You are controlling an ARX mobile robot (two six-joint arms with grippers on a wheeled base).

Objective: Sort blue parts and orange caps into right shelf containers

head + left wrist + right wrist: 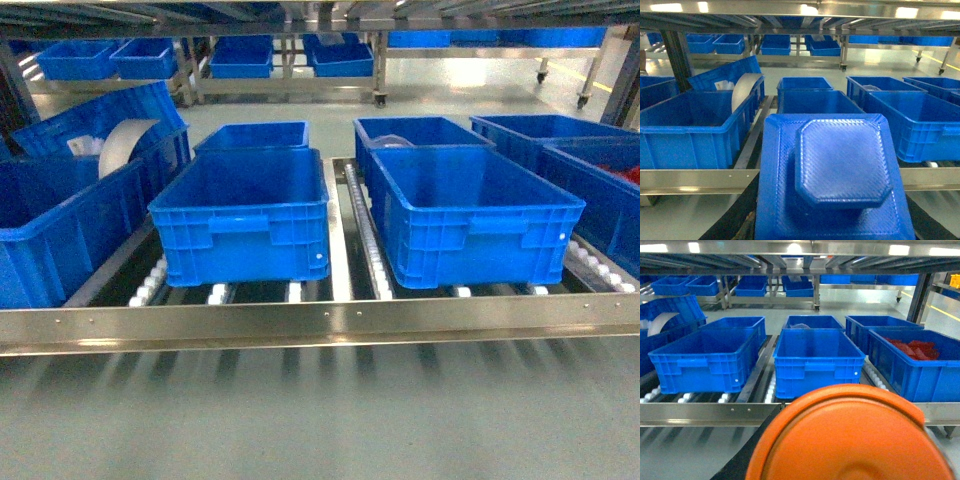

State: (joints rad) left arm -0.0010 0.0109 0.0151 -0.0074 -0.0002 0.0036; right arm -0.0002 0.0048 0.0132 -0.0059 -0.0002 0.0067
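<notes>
Neither arm appears in the head view. In the left wrist view a blue part [840,175], a square plate with a raised octagonal centre, fills the foreground in front of the shelf [700,177]. In the right wrist view a round orange cap [850,440] sits equally close. Each gripper most likely grips its piece. Blue crates [245,215] stand on the shelf's rollers behind its front rail.
</notes>
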